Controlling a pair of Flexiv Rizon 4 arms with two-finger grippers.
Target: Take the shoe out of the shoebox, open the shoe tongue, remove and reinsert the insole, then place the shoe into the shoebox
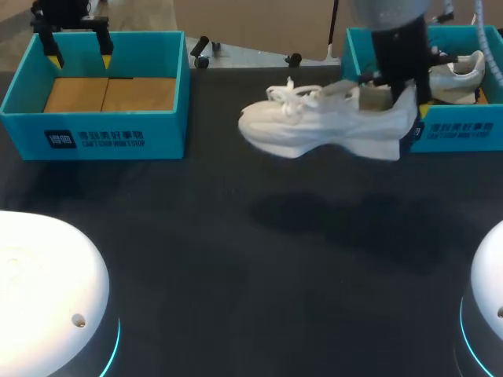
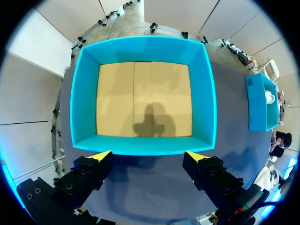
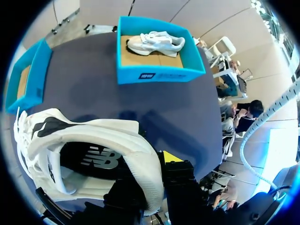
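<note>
R hand (image 1: 407, 100) pinches chunky white laced shoe (image 1: 314, 126) by heel

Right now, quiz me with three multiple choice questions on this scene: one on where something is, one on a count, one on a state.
1. Where is the shoe that the right hand holds?
A. In the air above the table, near the right box.
B. Lying flat on the table.
C. On the floor.

2. How many white shoes show?
A. One.
B. Two.
C. Three.

3. How is the left hand?
A. Shut on a shoe.
B. Shut on an insole.
C. Open and empty over the left box.

Answers:
1 A, the shoe hangs from the right hand with its shadow on the table below.
2 B, the held one plus a second shoe lying in the right box.
3 C, its fingers stand apart with nothing between them, above the left box's near side.
</note>
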